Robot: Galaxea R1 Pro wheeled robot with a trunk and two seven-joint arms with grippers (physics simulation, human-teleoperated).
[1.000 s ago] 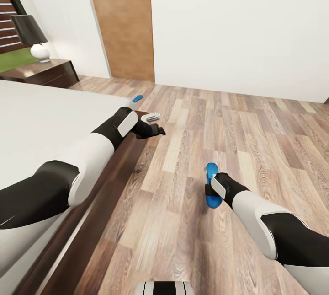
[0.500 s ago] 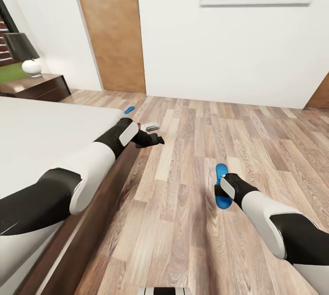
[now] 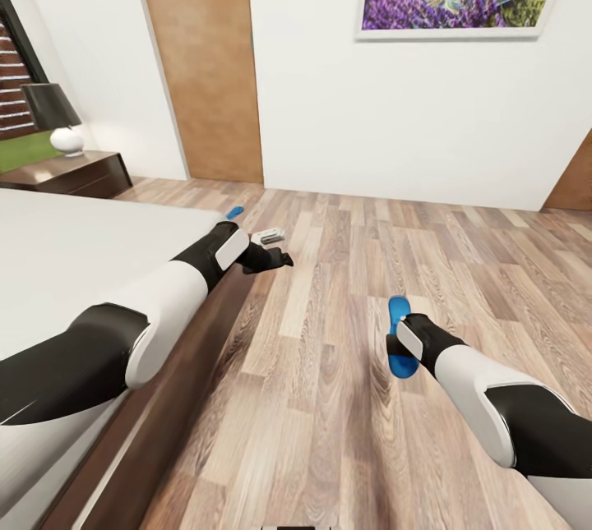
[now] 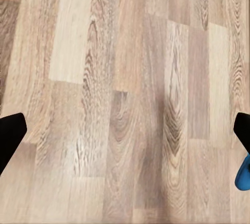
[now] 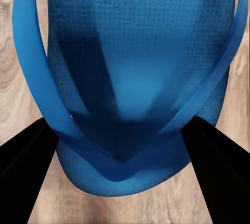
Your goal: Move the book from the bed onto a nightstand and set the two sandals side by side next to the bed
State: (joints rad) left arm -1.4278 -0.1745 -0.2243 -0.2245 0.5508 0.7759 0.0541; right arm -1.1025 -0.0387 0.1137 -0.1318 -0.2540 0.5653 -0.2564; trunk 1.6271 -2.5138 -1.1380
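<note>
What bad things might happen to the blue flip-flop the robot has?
The right gripper straddles the sandal only at its strap, so it might slip out and land askew. The other sandal lies far off by the bed corner, so the pair could end up apart.

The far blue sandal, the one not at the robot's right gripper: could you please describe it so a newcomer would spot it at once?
Start at the bed on the left of the head view and follow its dark frame to the far corner. On the wood floor just past that corner, before the wooden door, lies the far sandal. It is small and bright blue, unlike the pale flat object beside it.
</note>
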